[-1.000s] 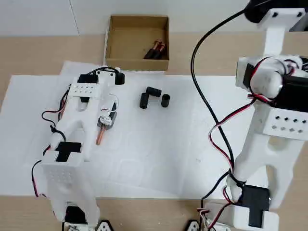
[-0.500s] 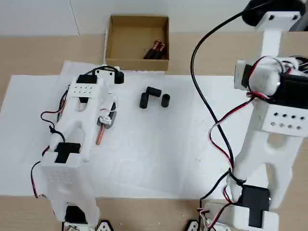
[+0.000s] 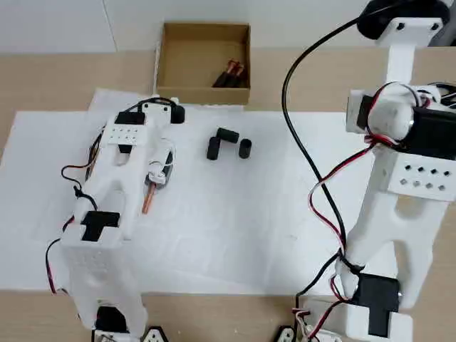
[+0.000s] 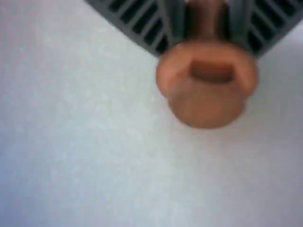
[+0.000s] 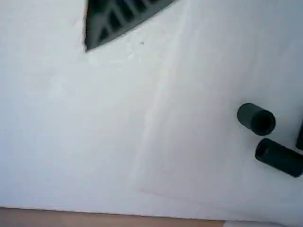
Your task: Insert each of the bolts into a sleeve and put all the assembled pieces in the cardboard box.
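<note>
Clamping the orange plastic bolt (image 4: 207, 82) by its shaft, the left gripper (image 3: 154, 179) holds it over the white paper sheet (image 3: 235, 214). The bolt's long axis points back toward the arm's base. The nearest short black sleeve (image 3: 214, 148) lies to the gripper's right.

1. L arm (image 3: 114, 189) stretched fwd from base, low, wrist near-level.
2. L gripper (image 3: 152, 187): jaws clamped on bolt (image 4: 207, 85), its head toward wrist cam.
3. R arm (image 3: 402, 192) raised, elbow bent high, wrist tipped down.
</note>
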